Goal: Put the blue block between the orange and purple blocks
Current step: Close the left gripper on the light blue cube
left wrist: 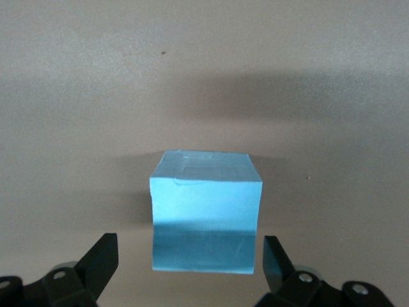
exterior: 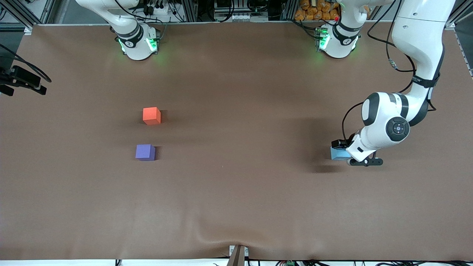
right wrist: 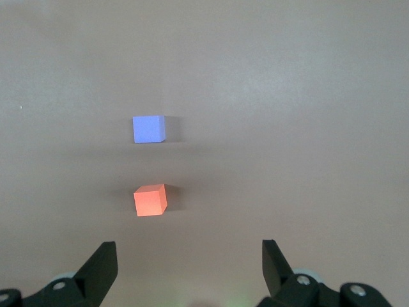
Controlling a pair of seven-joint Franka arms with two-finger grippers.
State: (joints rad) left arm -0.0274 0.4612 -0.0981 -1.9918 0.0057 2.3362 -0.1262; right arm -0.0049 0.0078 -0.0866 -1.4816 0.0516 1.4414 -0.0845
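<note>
Landmark: purple block (exterior: 145,152), on brown table mat (exterior: 236,192) toward right arm's end.

Blue block (exterior: 338,153) on mat, well apart from purple block toward left arm's end, about level with it. Left gripper (exterior: 342,149) low at blue block, fingers (left wrist: 102,259) spread wide, one each side of cube, gaps showing, not clamped.

Orange block (exterior: 152,115) farther from front camera than purple block, near it, bare gap between the two.

Right gripper (right wrist: 189,268) high over table, looking down on purple and orange blocks, fingers (right wrist: 276,261) apart, holding nothing; right arm waiting.
</note>
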